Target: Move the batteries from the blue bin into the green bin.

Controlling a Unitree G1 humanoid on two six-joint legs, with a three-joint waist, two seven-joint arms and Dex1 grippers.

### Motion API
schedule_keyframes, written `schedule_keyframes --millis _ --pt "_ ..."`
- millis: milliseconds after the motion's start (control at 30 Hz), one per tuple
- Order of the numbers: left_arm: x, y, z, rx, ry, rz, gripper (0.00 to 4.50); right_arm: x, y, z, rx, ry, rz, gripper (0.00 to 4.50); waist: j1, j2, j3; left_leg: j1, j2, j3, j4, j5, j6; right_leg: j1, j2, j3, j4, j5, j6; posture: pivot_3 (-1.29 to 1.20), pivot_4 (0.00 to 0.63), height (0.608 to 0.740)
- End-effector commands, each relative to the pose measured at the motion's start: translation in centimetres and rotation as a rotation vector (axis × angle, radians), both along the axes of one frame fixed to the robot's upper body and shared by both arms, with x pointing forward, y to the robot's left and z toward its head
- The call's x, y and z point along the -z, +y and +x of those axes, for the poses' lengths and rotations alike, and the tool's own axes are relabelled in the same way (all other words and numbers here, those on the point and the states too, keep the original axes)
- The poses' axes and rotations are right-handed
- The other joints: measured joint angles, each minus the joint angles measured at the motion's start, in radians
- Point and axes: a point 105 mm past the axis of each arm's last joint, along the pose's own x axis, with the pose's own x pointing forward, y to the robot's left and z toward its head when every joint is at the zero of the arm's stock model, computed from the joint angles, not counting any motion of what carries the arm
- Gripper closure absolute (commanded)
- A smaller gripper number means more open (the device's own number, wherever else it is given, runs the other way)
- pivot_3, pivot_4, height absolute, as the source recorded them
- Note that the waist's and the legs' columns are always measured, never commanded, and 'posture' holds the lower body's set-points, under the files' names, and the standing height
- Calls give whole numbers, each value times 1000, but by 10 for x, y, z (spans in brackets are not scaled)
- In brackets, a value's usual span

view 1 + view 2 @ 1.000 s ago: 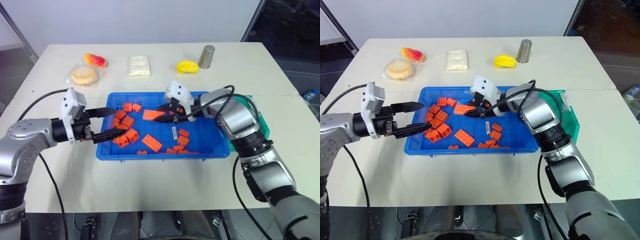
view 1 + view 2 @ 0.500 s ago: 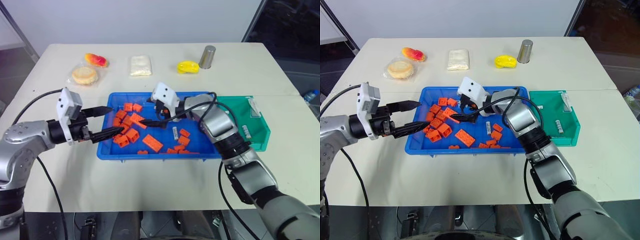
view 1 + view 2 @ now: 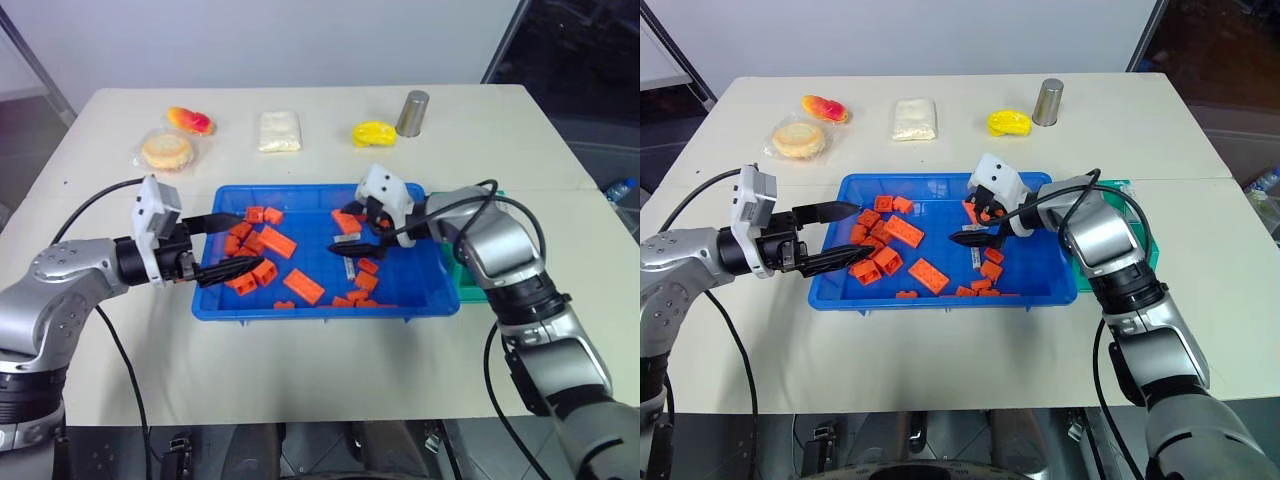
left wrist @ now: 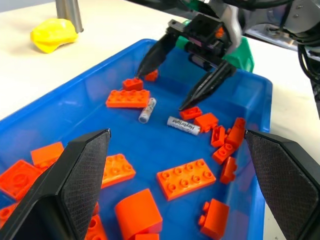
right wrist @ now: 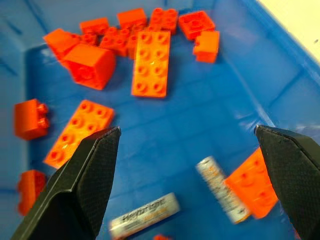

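Observation:
The blue bin sits mid-table, full of orange bricks. Two batteries lie on its floor just right of the middle, one beside the other. My right gripper hovers open just above them, fingers spread either side, nothing held. At the bin's left rim my left gripper is open and empty, pointing in over the bricks. The green bin stands against the blue bin's right side, mostly hidden behind my right arm.
Several orange bricks are scattered across the blue bin. Along the table's far side stand a grey metal can, a yellow object, a white packet, a wrapped cookie and an orange-red fruit.
My right gripper let go of a long orange brick, which now lies left of centre in the blue bin, then swung right to above the batteries with its fingers open. The left gripper stayed put.

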Motion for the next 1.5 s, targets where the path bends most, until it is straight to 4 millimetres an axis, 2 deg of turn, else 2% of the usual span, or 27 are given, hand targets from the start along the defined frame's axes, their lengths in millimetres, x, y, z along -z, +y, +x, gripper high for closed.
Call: schedule_keyframes --millis 33,167,533,633,700,867,1100,1200,1300,1367,1467,1500 --pt "-8 -3 1 24 -44 4 0 0 1 -11 4 4 4 93 1 0 0 0 0 0 0 0 0 0 0 0 0 0 0 0 150 740" --pt "-8 -5 4 30 -48 2 0 15 -3 -17 27 39 -26 93 1 0 0 0 0 0 0 0 0 0 0 0 0 0 0 0 150 740" --pt "-8 -6 6 10 -60 -10 0 40 -8 -11 61 69 -106 93 0 0 0 0 0 0 0 0 0 0 0 0 0 0 0 0 150 740" --pt "-9 -6 6 -3 -66 -16 0 47 -6 -12 48 83 -130 924 0 0 0 0 0 0 0 0 0 0 0 0 0 0 0 0 150 740" --pt "-10 -6 7 -9 -70 -18 0 49 -5 -12 42 87 -142 1846 0 0 0 0 0 0 0 0 0 0 0 0 0 0 0 0 150 740" --pt "-12 -5 8 -32 -83 -29 0 52 -2 -11 26 83 -152 4485 0 0 0 0 0 0 0 0 0 0 0 0 0 0 0 0 150 740" --pt "-12 -5 9 -40 -84 -32 0 37 1 -2 38 24 -126 4485 0 0 0 0 0 0 0 0 0 0 0 0 0 0 0 0 150 740" --pt "-11 -5 8 -39 -82 -30 0 17 -1 2 40 -39 -116 4485 0 0 0 0 0 0 0 0 0 0 0 0 0 0 0 0 150 740" --pt "-11 -4 9 -38 -80 -28 0 -8 -4 -1 20 -74 -102 3734 1 0 0 0 0 0 1 0 0 0 0 0 0 0 0 0 150 740" --pt "-11 -4 9 -37 -81 -26 0 -19 -8 -4 20 -98 -110 2682 3 0 0 0 0 0 0 0 0 0 0 0 0 0 0 0 150 740" --pt "-10 -3 9 -38 -83 -22 0 -22 -16 -20 -7 -93 -146 1201 4 0 0 0 0 0 0 0 0 0 -1 0 0 0 0 0 150 740" --pt "-10 -2 9 -39 -84 -22 0 -20 -20 -25 -9 -88 -159 1201 4 0 0 0 0 0 0 0 0 0 -1 0 0 0 0 0 150 740"
